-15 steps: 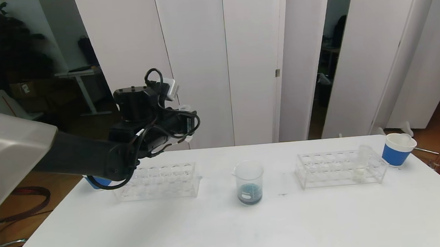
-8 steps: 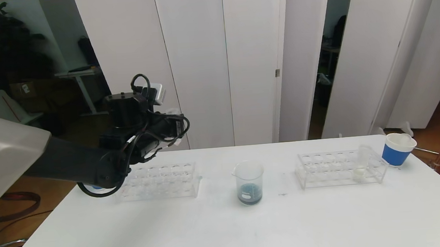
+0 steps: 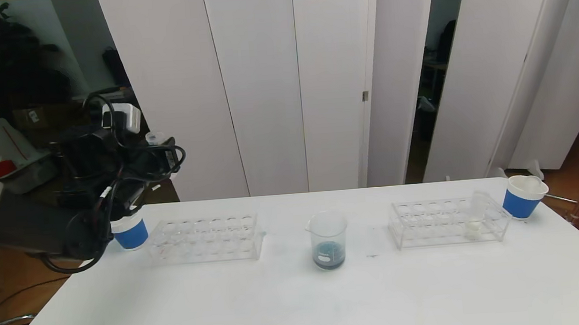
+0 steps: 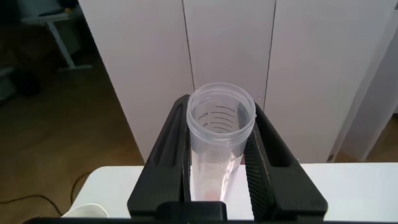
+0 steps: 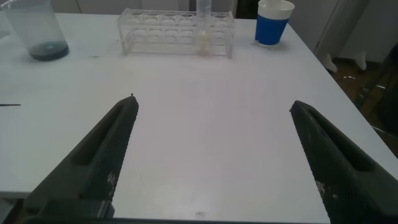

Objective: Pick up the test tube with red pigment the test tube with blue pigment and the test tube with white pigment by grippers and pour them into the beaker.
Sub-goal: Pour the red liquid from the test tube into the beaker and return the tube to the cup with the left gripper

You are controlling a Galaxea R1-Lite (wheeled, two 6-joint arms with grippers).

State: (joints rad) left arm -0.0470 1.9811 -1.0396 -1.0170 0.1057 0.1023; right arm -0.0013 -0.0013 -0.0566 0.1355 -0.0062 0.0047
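Note:
My left gripper [image 3: 155,152] hangs in the air past the table's far left corner, above a blue paper cup [image 3: 130,233]. It is shut on a clear test tube [image 4: 219,134] whose open mouth faces the wrist camera. Only a faint pink trace of red pigment shows at the tube's bottom. The beaker [image 3: 328,239] stands mid-table with dark bluish liquid in it. The test tube with white pigment [image 3: 475,214] stands upright in the right rack [image 3: 441,223]. The test tube with blue pigment is out of view. My right gripper [image 5: 212,103] is open over the table's near right part, holding nothing.
An empty-looking clear rack [image 3: 205,238] sits left of the beaker. A second blue paper cup [image 3: 523,196] stands at the far right corner, beside the right rack. White folding doors stand behind the table [image 3: 299,299].
My left arm has swung left with the tube, from above the left rack to over the blue cup at the table's left corner. Nothing else has moved.

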